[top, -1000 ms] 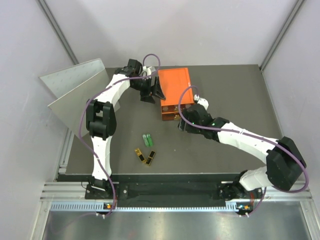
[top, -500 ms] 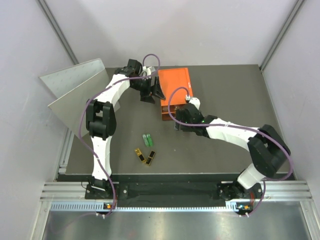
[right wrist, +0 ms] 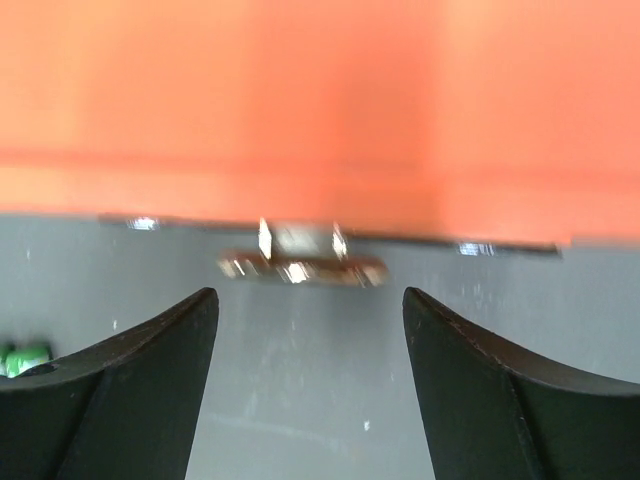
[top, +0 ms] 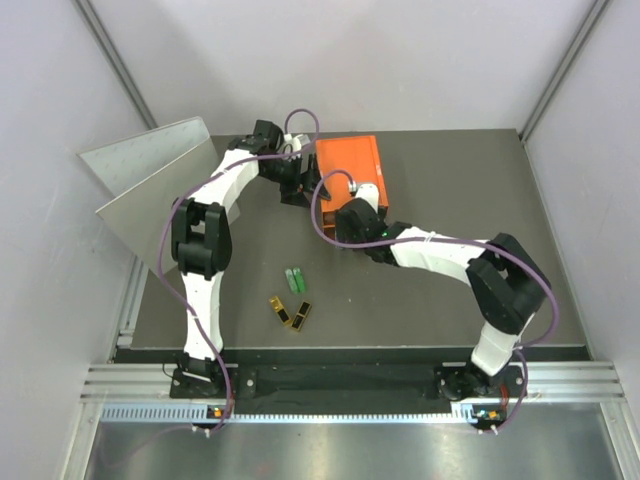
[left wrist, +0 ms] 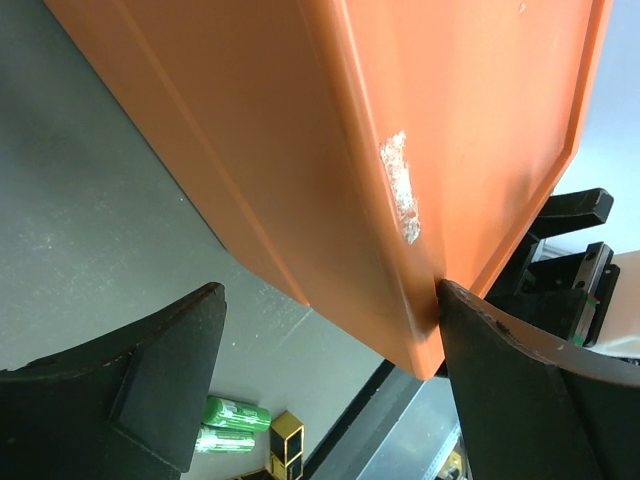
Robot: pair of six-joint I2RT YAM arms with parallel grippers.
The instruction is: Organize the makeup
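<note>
Two green tubes are seen lying side by side on the table, well in front of the orange box, and two black-gold flat cases are found just nearer the arm bases. The left claw is held spread wide about a corner of the box: one finger appears to meet the box's edge, while the other is kept clear of its side, so nothing is clamped. From that wrist the tubes and one case are caught only partly, low between the fingers. The right claw is also held apart, empty, and pointed at the front edge of the box's top, which is rendered as an orange blur. A small glinting piece below that edge cannot be identified. From above, the box's front is largely covered by the right wrist.
</note>
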